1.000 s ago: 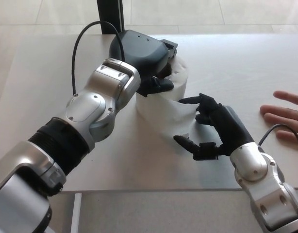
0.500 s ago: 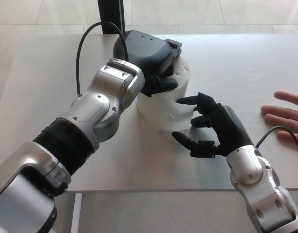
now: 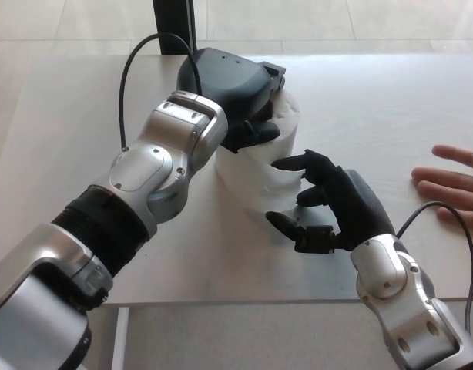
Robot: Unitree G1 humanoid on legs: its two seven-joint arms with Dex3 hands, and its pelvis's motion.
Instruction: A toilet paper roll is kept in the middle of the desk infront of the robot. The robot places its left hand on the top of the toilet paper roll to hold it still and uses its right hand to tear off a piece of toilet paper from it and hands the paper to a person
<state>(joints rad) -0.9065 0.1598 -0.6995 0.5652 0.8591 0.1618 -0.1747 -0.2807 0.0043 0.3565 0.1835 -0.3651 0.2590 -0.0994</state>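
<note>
The white toilet paper roll (image 3: 281,142) stands in the middle of the desk (image 3: 367,100). My left hand (image 3: 235,96) rests on top of it, fingers curled over the roll's top and side. A loose sheet (image 3: 256,185) hangs from the roll's front down to the desk. My right hand (image 3: 321,204) is just right of that sheet, open, with its fingers (image 3: 298,163) touching the paper's edge and its thumb spread below. The roll's upper left is hidden by my left hand.
A person's hand (image 3: 452,185) lies flat on the desk at the right edge. A black post (image 3: 173,27) stands behind the desk at the back. The desk's front edge runs just below my right wrist.
My right hand has shifted left, closer to the hanging sheet, its fingers now at the paper's edge. My left hand stays on the roll. The person's hand has not moved.
</note>
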